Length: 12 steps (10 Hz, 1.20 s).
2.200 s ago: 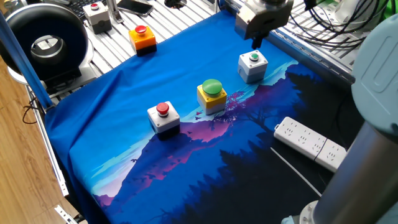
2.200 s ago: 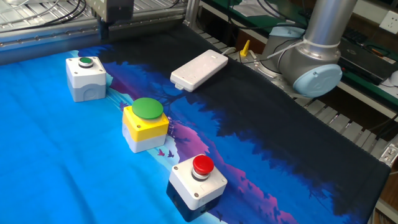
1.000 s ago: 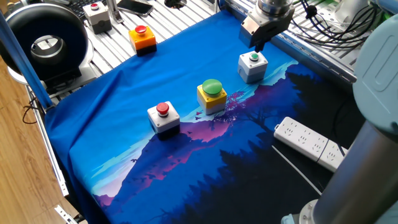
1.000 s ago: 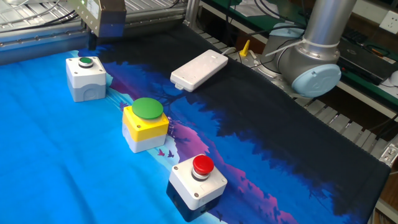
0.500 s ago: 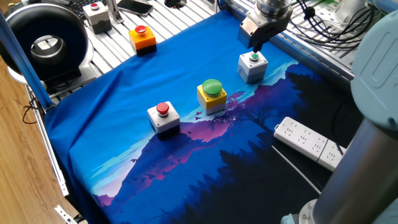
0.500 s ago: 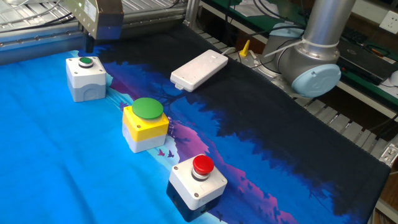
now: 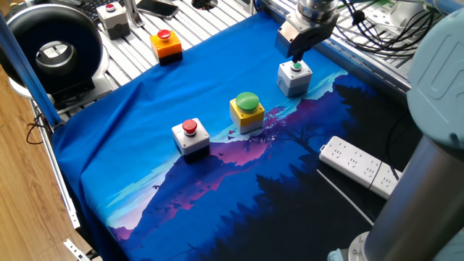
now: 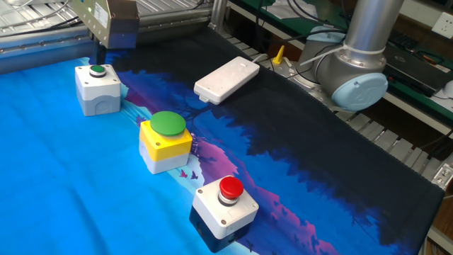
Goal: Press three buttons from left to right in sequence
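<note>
One fixed view gives me the row running from near left to far right across the blue cloth (image 7: 145, 138). Nearest sits the white box with the small red button (image 7: 190, 127), then the yellow box with the large green dome (image 7: 247, 101) just beyond it, and farthest the grey-white box with the small green button (image 7: 296, 67). All three rest flat on the cloth, each well apart from its neighbour.

These look to me like stiff plastic housings, light enough to skid on the fabric if I come in at an angle. I would not grasp any of them; the place to make contact is the cap itself, straight down on its centre. The dome offers a broad target, while the two small caps leave little margin.

Farther back, the gripper (image 7: 298, 55) hangs over the far box, its tip just above the small green button in this view. From the other fixed view the tip (image 8: 99, 55) sits a little behind the cap (image 8: 97, 70), and I cannot say whether there is contact. The fingers are nearly closed, and they hold nothing that I can see.

Beyond the cloth at far left sit an orange box with a red button (image 7: 166, 42) and a grey box (image 7: 112, 18), outside my row.
</note>
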Motion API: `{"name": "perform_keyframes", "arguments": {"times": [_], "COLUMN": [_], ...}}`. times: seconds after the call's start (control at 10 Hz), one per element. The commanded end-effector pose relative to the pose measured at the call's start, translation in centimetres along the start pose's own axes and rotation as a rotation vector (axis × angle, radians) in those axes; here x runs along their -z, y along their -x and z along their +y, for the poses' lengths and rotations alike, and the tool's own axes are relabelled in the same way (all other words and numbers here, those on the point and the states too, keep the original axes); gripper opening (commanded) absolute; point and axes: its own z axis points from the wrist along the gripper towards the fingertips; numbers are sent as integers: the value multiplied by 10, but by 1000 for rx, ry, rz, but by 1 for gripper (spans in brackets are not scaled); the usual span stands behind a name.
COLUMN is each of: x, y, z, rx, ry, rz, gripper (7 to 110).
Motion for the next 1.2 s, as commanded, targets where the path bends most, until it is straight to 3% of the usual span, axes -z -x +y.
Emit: {"name": "perform_keyframes", "arguments": {"times": [0.0,0.2,0.6,1.1], "x": [1,1,3,1], "y": [-1,-5,-31,-28], "z": [3,4,4,-8], "rx": [-7,-3,-15,18], "ry": [19,23,21,-10], "rz": [3,19,126,113], "gripper": [7,7,7,7]}}
